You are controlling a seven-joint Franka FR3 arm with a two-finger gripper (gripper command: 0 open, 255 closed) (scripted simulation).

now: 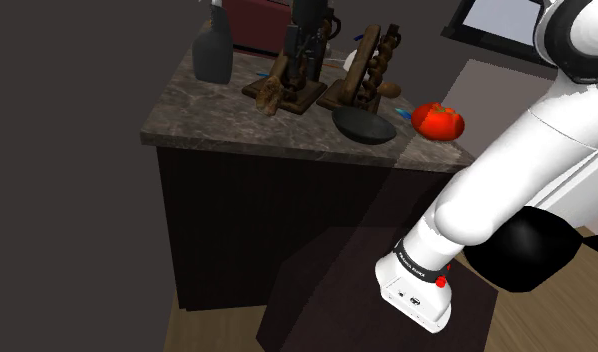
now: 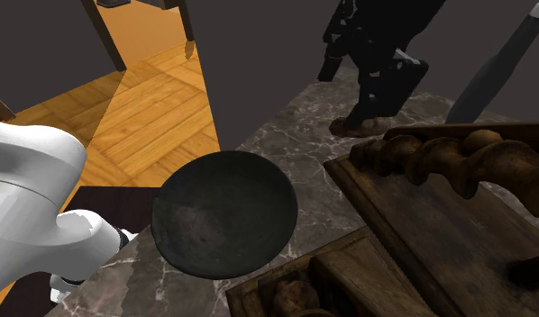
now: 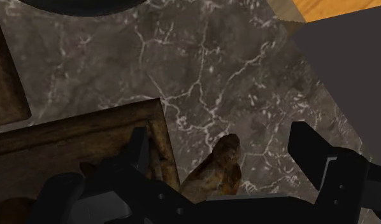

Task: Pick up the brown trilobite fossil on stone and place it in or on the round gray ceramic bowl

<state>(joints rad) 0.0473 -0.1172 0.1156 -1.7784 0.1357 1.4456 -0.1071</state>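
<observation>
The brown trilobite fossil (image 3: 218,168) lies on the marble counter (image 3: 202,70), beside the corner of a wooden stand base (image 3: 74,137). My gripper (image 3: 224,145) is open right above it. The fossil sits between the two black fingers, about midway, with a gap on either side. In the second exterior view the black gripper (image 2: 371,108) comes down over the fossil (image 2: 362,128) at the far end of the counter. The round dark grey bowl (image 2: 224,213) stands empty near the counter's edge, a short way from the fossil. In the shoulder view the bowl (image 1: 365,126) is at the counter's front.
Two carved wooden stands (image 1: 362,75) (image 1: 292,90) stand between the bowl and the counter's back. A dark bottle (image 1: 213,50) is at the shoulder view's left, a red round object (image 1: 438,119) at its right. The counter drops off to wooden floor (image 2: 141,108).
</observation>
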